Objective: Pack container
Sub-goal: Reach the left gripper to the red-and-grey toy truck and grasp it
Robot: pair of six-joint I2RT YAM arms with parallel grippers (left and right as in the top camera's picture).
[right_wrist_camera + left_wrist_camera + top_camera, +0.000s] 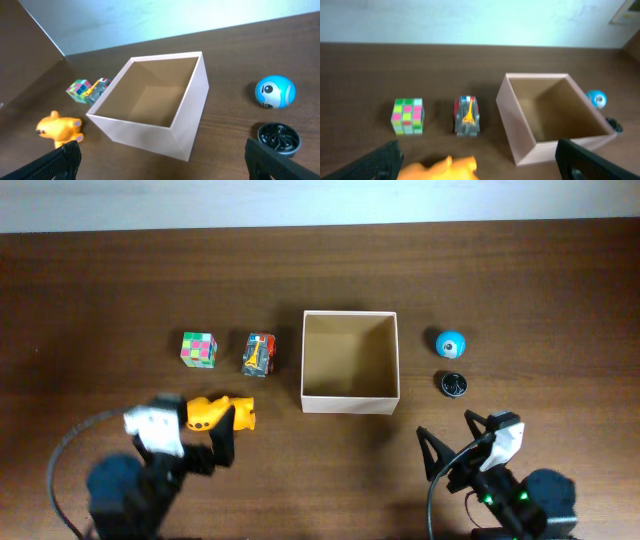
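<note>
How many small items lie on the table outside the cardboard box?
5. Left of the cardboard box: a puzzle cube, a toy car and an orange toy animal. Right of it: a blue ball and a black disc. None seems hidden.

no readable text, label, brand or number shows on anything here.

Overhead straight down on the desk (500, 270), wrist views low, close, facing forward, all sharing the container (350, 402).
</note>
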